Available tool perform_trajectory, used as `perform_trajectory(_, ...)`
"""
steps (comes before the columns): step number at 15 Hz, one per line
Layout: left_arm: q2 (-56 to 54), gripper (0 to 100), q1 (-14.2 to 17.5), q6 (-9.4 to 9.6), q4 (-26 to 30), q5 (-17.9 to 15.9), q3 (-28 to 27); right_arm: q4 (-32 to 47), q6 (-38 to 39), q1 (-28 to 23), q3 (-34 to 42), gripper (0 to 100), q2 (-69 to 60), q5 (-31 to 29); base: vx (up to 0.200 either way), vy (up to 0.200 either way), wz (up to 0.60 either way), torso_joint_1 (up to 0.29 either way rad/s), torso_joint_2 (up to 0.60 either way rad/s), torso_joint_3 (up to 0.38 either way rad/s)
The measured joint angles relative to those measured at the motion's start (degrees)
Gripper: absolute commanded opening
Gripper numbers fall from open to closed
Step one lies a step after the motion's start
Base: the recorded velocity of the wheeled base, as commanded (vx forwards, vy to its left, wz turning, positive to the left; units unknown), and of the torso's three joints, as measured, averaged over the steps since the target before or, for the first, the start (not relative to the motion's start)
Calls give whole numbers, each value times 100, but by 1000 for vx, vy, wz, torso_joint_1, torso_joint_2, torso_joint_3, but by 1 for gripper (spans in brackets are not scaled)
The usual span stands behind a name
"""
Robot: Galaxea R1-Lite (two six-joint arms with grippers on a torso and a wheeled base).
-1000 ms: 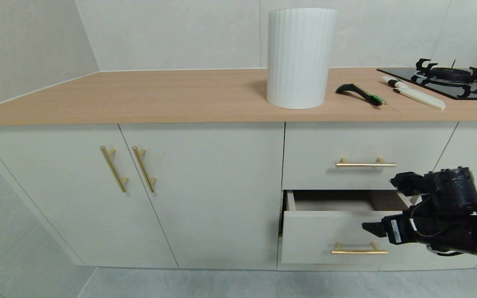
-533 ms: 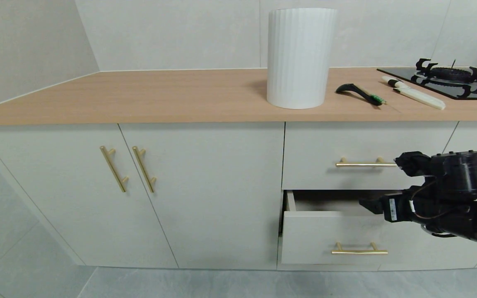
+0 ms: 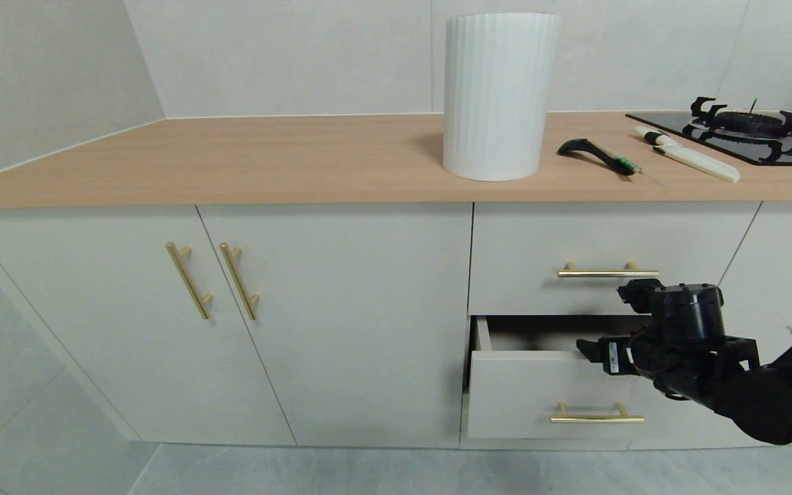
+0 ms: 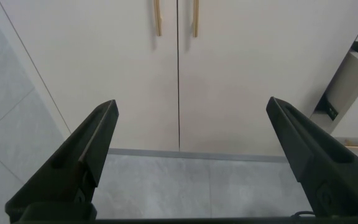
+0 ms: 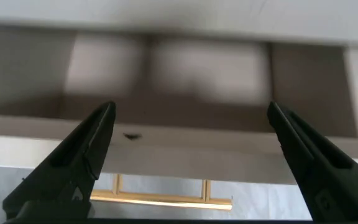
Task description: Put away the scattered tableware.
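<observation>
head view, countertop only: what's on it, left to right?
white ribbed container → black utensil → white knife → gas hob

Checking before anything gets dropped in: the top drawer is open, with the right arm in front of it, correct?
No, the lower drawer is open, with the right arm in front of it; the top drawer is shut. The head view shows this.

The right gripper (image 3: pixel 608 318) stays at about the same height, near the open drawer's (image 3: pixel 533 388) top edge, and shifts leftward, closer to the opening.
</observation>
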Motion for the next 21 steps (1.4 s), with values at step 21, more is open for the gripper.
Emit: perform_trajectory(21, 0, 100, 0, 0, 0, 0, 0, 1143, -7, 144, 2035, 100, -1607, 63, 0, 0, 0, 0, 0, 0)
